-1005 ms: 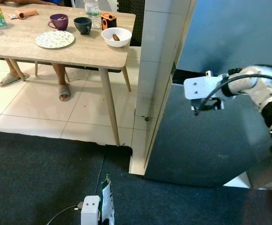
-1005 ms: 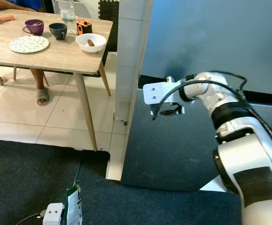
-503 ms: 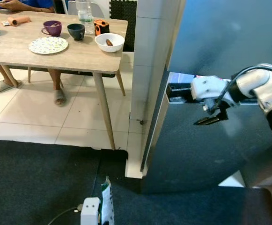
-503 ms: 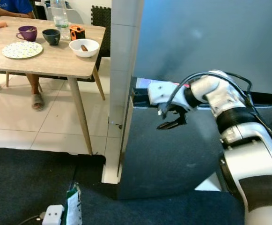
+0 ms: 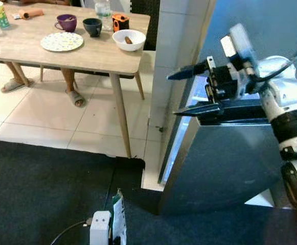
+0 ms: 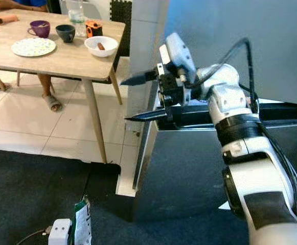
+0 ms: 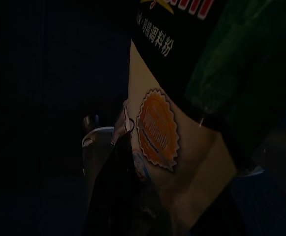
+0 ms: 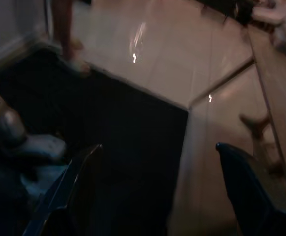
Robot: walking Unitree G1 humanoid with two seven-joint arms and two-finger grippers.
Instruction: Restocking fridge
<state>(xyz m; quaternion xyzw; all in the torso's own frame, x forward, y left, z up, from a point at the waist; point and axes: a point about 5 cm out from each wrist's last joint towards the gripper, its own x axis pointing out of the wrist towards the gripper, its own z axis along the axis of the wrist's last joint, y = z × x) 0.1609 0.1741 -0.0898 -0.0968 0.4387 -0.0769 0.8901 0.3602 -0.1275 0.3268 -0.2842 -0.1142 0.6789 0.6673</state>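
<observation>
Door-opening step: right hand (image 5: 191, 92), fingers apart and empty, sits at the top edge of the part-open fridge door (image 5: 230, 158); left hand (image 5: 107, 232) clamps the packet (image 5: 117, 219) low, next goes inside.

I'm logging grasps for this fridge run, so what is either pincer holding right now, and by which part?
The left pincer holds a green and white packet by its lower part. The right pincer is open, holding nothing, beside the fridge door.
</observation>
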